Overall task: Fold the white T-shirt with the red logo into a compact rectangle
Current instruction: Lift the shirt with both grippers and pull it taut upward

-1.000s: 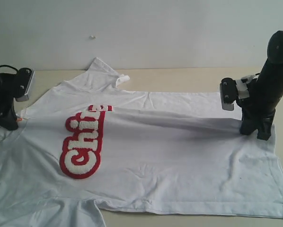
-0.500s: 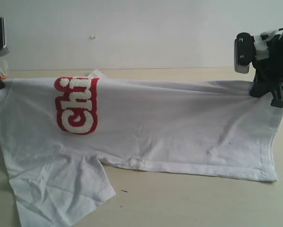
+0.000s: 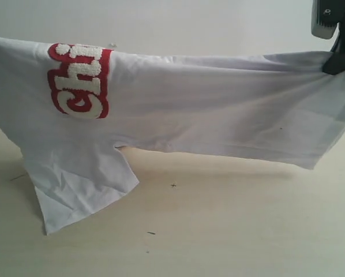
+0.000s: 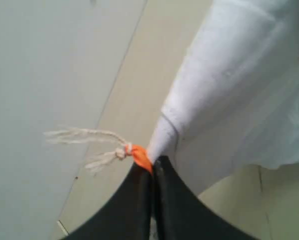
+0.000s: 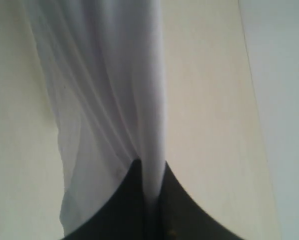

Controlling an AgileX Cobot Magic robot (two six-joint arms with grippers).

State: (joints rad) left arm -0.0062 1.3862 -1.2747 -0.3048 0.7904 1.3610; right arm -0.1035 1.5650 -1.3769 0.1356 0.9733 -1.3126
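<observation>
— White cotton is seen stretched across the whole exterior view. By what is the white T-shirt [image 3: 190, 109] held up?
— At the left end, the collar edge is pinched by the left gripper [image 4: 153, 167]. Its jaws are pressed together on the cloth just beside the orange neck tag [image 4: 141, 157], to which a frayed string [image 4: 84, 137] is tied.
— Where is the red logo [image 3: 80, 81] found?
— Near the left end, turned on its side and partly wrapped over the top edge. One sleeve [image 3: 80, 190] is hung below it, low toward the table [image 3: 230, 231].
— And the right end?
— The shirt's bottom end is clamped by the right gripper [image 5: 148, 172], jaws closed tight on bunched fabric, raised off the table.
</observation>
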